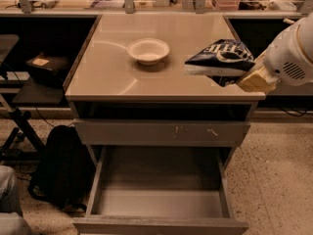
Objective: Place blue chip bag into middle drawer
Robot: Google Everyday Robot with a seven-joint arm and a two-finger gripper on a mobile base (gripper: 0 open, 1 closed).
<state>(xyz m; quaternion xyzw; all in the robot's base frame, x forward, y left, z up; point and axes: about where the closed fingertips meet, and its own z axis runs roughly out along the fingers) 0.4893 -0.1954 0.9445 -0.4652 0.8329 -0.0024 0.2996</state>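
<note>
The blue chip bag (221, 57) is dark blue with white lettering and hangs in the air above the right front part of the cabinet top (112, 72). My gripper (244, 75) comes in from the right on a white arm and is shut on the bag's right end. The middle drawer (159, 195) is pulled out below, wide and grey with a bare floor. The bag is well above it and towards the right.
A white bowl (148, 50) stands on the cabinet top, left of the bag. A shut grey drawer front (161, 132) with yellowish scuffs sits above the open drawer. A black backpack (61, 168) lies on the floor at the left. Shelves with clutter run along the back.
</note>
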